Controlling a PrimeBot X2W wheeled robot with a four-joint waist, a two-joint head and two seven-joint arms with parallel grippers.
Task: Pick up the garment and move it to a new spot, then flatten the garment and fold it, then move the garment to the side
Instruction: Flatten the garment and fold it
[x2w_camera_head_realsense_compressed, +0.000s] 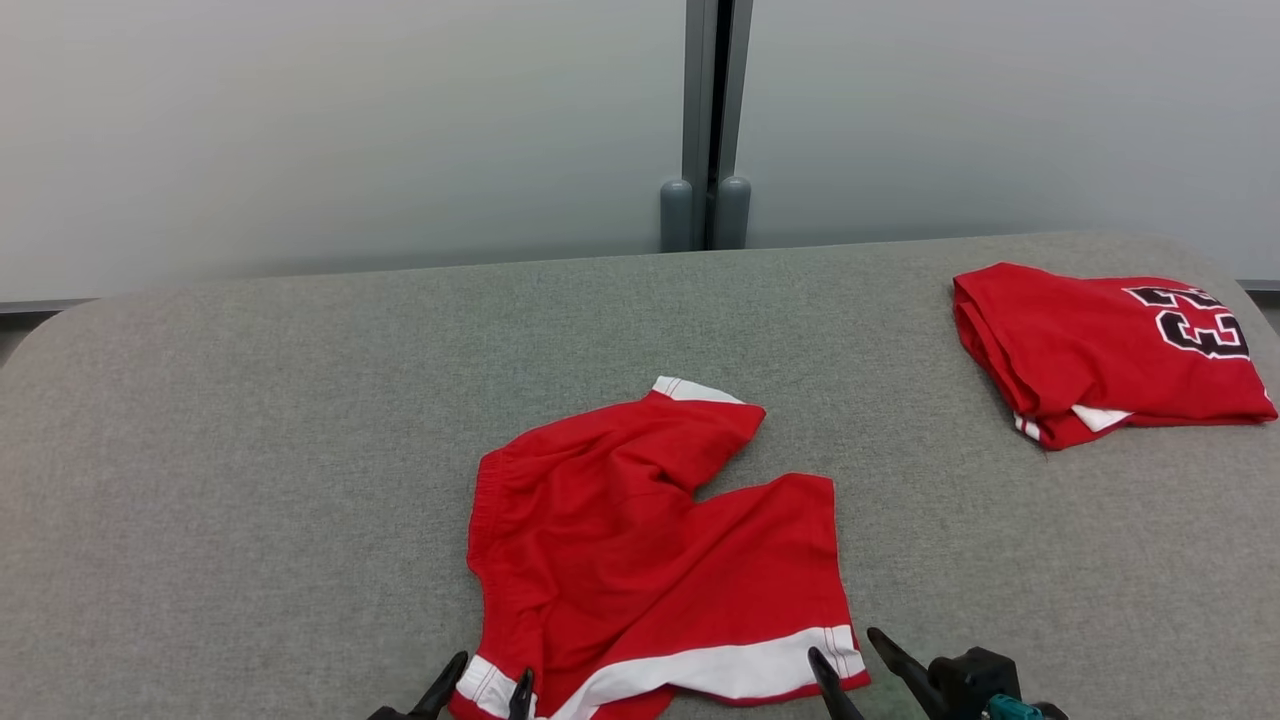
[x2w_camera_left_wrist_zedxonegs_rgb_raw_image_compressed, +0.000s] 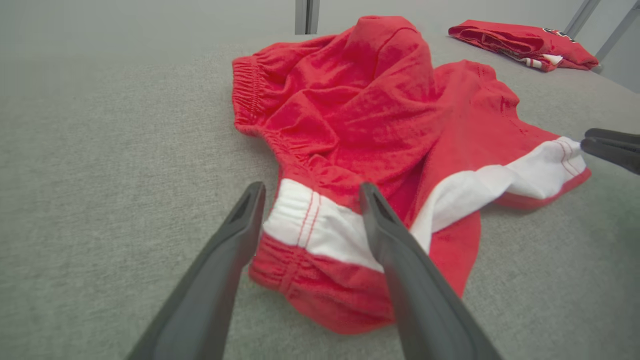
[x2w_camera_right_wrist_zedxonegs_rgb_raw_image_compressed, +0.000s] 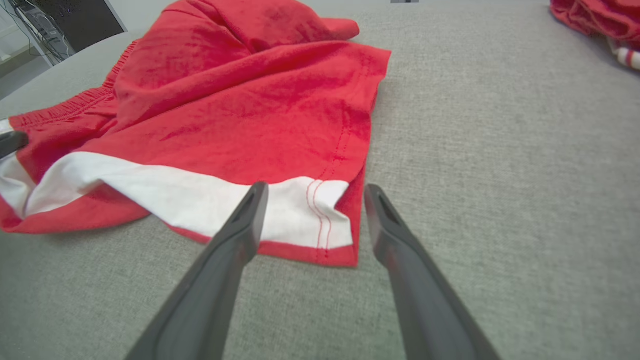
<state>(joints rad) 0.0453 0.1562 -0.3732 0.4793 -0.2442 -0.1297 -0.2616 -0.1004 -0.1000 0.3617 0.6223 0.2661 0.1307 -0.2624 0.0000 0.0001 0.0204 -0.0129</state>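
The garment, a pair of red knit shorts with a white side stripe (x2w_camera_head_realsense_compressed: 640, 540), lies on the grey fabric-covered surface (x2w_camera_head_realsense_compressed: 250, 450) at centre, toward 6 o'clock in the head view. It is not flat: one leg bunches up toward 12 o'clock and the waistband at 9 o'clock is rumpled. The left tool (x2w_camera_left_wrist_zedxonegs_rgb_raw_image_compressed: 312, 189) is spread, its fingers straddling the waistband corner at 7 o'clock; no pinch is made. The right tool (x2w_camera_right_wrist_zedxonegs_rgb_raw_image_compressed: 316, 187) is likewise spread at the hem corner at 5 o'clock. Whether the relocation step is complete cannot be determined. Judged status: flattening is pending, with folding and the move to the side left to do. A folded red jersey with black numerals (x2w_camera_head_realsense_compressed: 1100, 350) rests at 2 o'clock, well apart.
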